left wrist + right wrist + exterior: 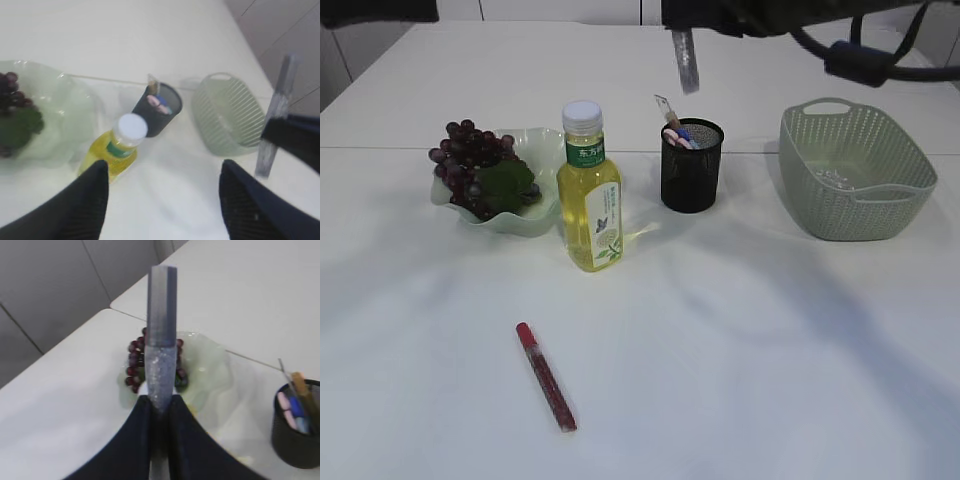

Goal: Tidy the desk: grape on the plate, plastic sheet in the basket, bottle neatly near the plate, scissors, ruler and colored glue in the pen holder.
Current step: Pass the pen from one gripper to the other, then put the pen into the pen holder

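Note:
My right gripper (pixel 161 402) is shut on a silver glitter glue tube (pixel 162 340), held high above the black mesh pen holder (pixel 691 165); the tube shows at the top of the exterior view (pixel 685 60) and in the left wrist view (pixel 275 115). The pen holder has scissors and a ruler (pixel 672 118) in it. A red glitter glue tube (pixel 546 376) lies on the table at the front. The grapes (pixel 475 165) sit on the pale green plate (pixel 545 145). The yellow bottle (pixel 589 190) stands upright beside the plate. My left gripper (pixel 162 187) is open and empty high at the left.
A green basket (pixel 855 170) stands at the right with a clear plastic sheet (pixel 835 178) inside. The white table's seam runs behind the objects.

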Action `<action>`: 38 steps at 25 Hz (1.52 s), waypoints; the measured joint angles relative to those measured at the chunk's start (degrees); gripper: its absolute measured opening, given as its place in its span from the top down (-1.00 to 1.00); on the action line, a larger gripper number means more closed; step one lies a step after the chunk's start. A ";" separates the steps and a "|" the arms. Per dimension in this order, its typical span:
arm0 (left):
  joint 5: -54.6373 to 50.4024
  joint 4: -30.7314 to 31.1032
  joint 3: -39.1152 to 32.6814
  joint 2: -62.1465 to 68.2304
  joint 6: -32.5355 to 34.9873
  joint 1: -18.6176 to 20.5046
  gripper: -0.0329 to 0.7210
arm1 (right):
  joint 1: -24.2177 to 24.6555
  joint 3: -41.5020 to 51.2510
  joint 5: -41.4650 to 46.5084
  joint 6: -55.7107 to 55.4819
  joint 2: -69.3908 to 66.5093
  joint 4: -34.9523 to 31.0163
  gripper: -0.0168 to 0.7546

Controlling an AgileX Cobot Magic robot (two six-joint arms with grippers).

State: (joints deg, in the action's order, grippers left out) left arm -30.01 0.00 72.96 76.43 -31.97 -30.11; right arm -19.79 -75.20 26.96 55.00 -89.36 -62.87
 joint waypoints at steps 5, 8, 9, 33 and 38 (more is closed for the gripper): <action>-8.32 5.77 -1.31 1.17 2.48 0.04 -0.43 | 2.54 -1.90 -4.59 6.82 -6.86 -1.52 0.79; -10.30 7.65 -4.71 1.89 2.69 0.04 -0.41 | 4.07 -5.45 -6.32 11.09 -11.35 -4.27 0.79; -10.61 7.91 -6.03 1.88 2.69 0.04 -0.40 | 4.59 -7.02 -6.75 12.18 -13.00 -5.42 0.79; -14.17 8.51 -10.67 1.88 2.82 0.04 -0.33 | 6.02 -24.04 -17.39 19.65 -38.69 -10.68 0.79; -14.17 8.51 -10.67 1.88 2.82 0.04 -0.30 | 6.02 -24.16 -17.97 19.76 -39.20 -11.50 0.79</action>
State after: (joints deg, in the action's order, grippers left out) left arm -44.19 8.51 62.29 78.30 -29.16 -30.07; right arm -13.77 -99.36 8.99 74.77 -128.55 -74.37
